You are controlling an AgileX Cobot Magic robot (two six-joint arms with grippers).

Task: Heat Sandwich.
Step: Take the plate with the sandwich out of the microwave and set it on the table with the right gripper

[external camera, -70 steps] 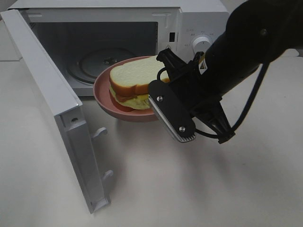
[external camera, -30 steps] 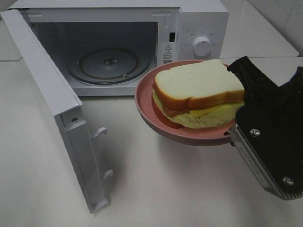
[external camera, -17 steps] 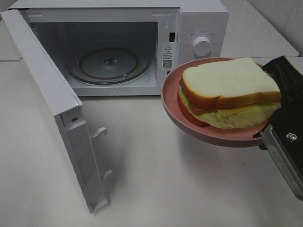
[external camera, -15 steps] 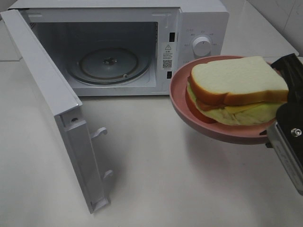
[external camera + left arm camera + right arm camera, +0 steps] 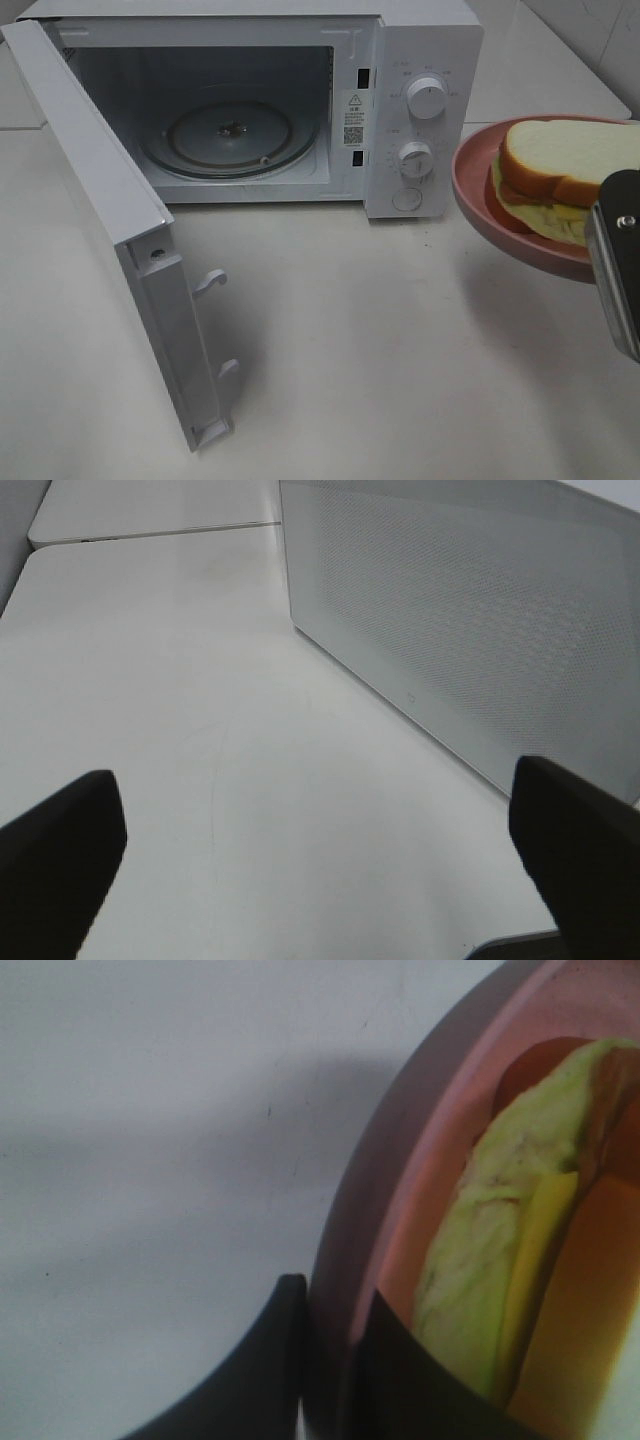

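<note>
The exterior high camera looks steeply down from in front at the desk (image 5: 400,380), facing the open microwave (image 5: 300,100) and its swung-out door (image 5: 110,210), with the pink plate (image 5: 480,190) cut by its edge. The left wrist camera sits low, looking along the desk between its fingers (image 5: 55,850) at the door's perforated outer face (image 5: 470,630), which only this view shows. The right wrist camera sits very close to the plate rim (image 5: 400,1200) and sandwich (image 5: 500,1260).
</note>
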